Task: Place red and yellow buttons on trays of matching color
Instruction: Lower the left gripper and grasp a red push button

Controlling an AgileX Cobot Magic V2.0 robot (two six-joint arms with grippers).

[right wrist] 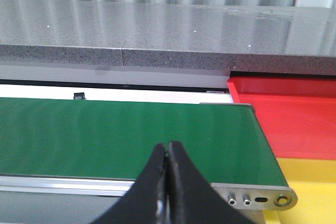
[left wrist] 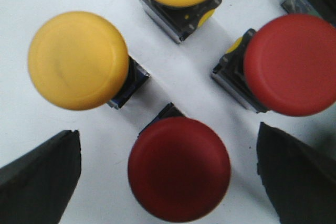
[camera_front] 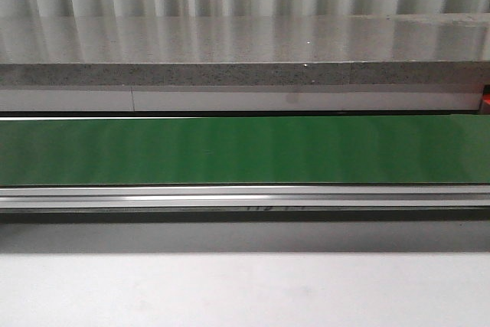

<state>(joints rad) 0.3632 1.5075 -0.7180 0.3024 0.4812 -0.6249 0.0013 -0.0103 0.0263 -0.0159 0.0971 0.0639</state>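
Spread wide, my left gripper (left wrist: 169,174) hung over a dark red button (left wrist: 179,168), its fingers (left wrist: 39,182) either side and seemingly not touching. My right gripper (right wrist: 167,182) was pressed closed, empty, before the green belt (right wrist: 126,137), red tray (right wrist: 294,116) and yellow tray (right wrist: 310,187) beside it.

Green belt (camera_front: 245,151), red tray (right wrist: 294,114), yellow tray (right wrist: 310,187), speckled grey counter (camera_front: 230,47)

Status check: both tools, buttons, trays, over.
Left tool open, straddling a dark red button. Right tool shut, empty, over green belt. Red tray and yellow tray both bare where visible.
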